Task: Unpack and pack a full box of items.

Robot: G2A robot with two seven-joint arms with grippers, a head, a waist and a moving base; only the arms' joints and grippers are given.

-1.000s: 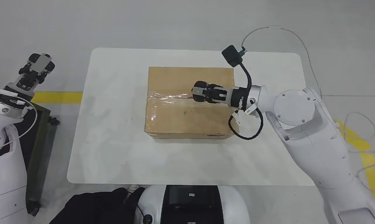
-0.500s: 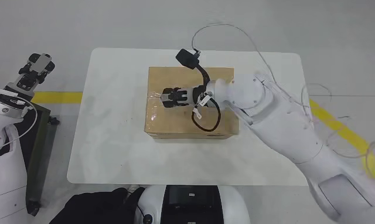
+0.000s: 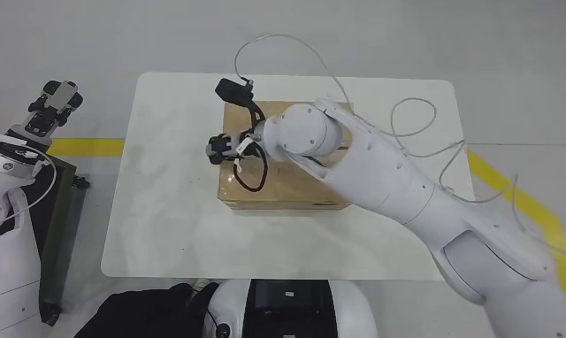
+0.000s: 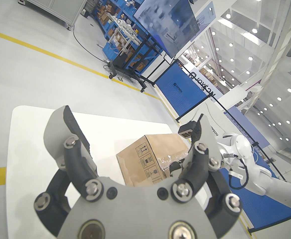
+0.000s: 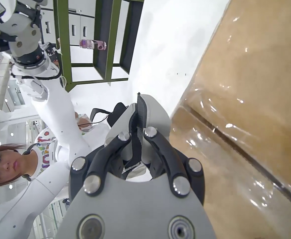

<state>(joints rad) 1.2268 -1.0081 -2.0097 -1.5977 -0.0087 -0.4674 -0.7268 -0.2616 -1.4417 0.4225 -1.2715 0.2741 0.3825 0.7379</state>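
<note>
A closed cardboard box (image 3: 292, 174) sealed with clear tape stands in the middle of the white table (image 3: 168, 214). My right arm stretches across the box top, and the right gripper (image 3: 217, 149) sits at the box's left edge, over the taped seam. In the right wrist view its pads (image 5: 138, 115) are pressed together with nothing visible between them, beside the box (image 5: 247, 75) and its crinkled tape. My left gripper (image 3: 55, 99) hangs off the table's far left corner, open and empty (image 4: 134, 120), facing the box (image 4: 145, 160).
A green metal cart (image 3: 57, 218) stands on the floor left of the table, seen also as green shelving (image 5: 85, 26). Loose cables (image 3: 292, 50) loop above the right arm. Bare tabletop surrounds the box on all sides.
The right gripper has travelled leftward along the taped seam, from the box's right-centre to its left edge. The left arm has stayed put.
</note>
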